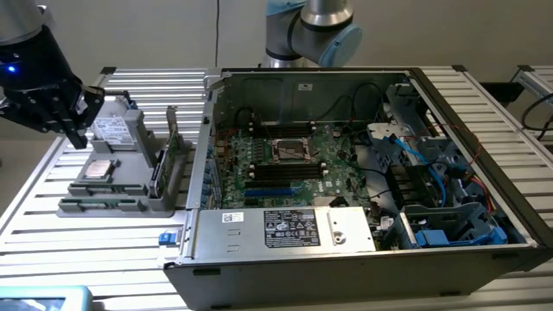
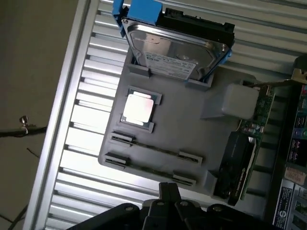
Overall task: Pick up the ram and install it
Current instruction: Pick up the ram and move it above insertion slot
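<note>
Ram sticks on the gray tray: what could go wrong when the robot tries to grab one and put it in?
1. The two ram sticks lie very close together on the gray tray, so the gripper might bump one while taking the other.
2. The shiny chip sits right beside them and could get knocked.
3. Inside the computer, loose cables run near the board, and a carried stick might snag them.

This looks like a robotics lab or test workshop. A bench [image 1: 103, 246] of slatted aluminium profile carries an open computer case [image 1: 346, 272] with its motherboard [image 1: 333, 146] bared. A grey parts tray [image 2: 192, 129] sits beside it, and an industrial robot arm [image 1: 311, 29] stands behind against a plain wall [image 1: 155, 32].
</note>
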Robot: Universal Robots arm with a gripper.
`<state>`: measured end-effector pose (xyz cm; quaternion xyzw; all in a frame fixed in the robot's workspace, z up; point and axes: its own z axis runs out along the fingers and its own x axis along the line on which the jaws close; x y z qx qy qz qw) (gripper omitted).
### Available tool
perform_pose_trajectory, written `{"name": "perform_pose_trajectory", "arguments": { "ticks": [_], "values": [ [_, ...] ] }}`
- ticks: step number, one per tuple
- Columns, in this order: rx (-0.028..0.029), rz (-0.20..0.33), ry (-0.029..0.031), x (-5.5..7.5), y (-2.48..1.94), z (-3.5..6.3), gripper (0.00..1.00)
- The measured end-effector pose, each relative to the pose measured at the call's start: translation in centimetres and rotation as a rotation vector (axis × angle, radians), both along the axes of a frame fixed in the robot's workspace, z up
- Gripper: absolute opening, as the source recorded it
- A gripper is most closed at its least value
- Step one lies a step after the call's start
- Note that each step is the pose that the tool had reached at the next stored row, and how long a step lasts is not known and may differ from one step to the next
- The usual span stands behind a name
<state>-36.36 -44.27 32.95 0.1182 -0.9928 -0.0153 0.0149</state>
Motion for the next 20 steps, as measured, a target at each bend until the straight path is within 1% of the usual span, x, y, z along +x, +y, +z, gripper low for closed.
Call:
{"name": "perform_pose_trajectory", "arguments": {
  "ticks": [20],
  "values": [
    [0.0, 0.365, 0.0001, 0.0, 0.0, 0.0, 0.11]
  ]
}}
